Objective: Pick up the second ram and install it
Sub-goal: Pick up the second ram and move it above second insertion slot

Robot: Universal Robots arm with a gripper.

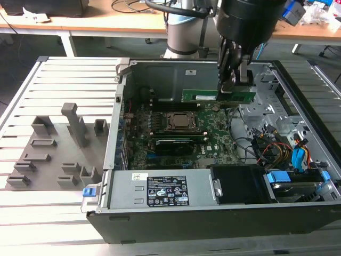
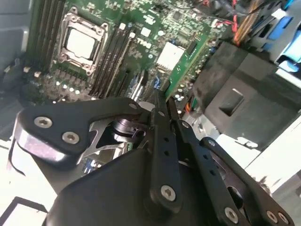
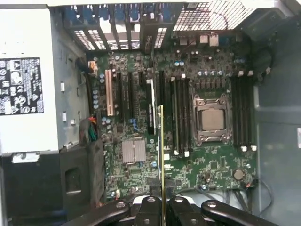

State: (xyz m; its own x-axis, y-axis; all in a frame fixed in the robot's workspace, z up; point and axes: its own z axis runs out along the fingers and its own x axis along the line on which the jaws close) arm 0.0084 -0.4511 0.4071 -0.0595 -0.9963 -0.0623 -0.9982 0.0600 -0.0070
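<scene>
- Computer case (image 1: 213, 226), lid off, sits at the near edge of the slatted counter (image 1: 48, 218), toward the exterior view's right. Its power supply (image 1: 165, 191) lies along the near wall.
- Grey fixture blocks (image 1: 74, 125) stand apart from the case, toward the counter's edge on the exterior view's left.
- Motherboard (image 1: 218, 140) lies flat on the case floor. Empty memory slots (image 3: 181, 117) run alongside the CPU socket (image 3: 211, 120).
- Tool (image 1: 234, 88) hangs above the board toward the case's far wall, fingers (image 3: 181, 212) clamped on the second ram (image 1: 208, 96). The grip is near the middle, and the stick projects level toward the exterior view's left and right.
- Position: the stick is clear of the board and touches nothing but the tool. In the first wrist view it shows edge-on, roughly parallel to the slots and close beside them. Whether it is over a free slot cannot be confirmed.
- Step judged: pick-up complete, carry to the slot in hand, seating not yet done.
- Requirement judged: installation calls for the lower edge square over a free slot, notch matched, then a straight, even press.
- Robot arm base (image 1: 184, 32) stands beyond the case, at the counter's far edge.
</scene>
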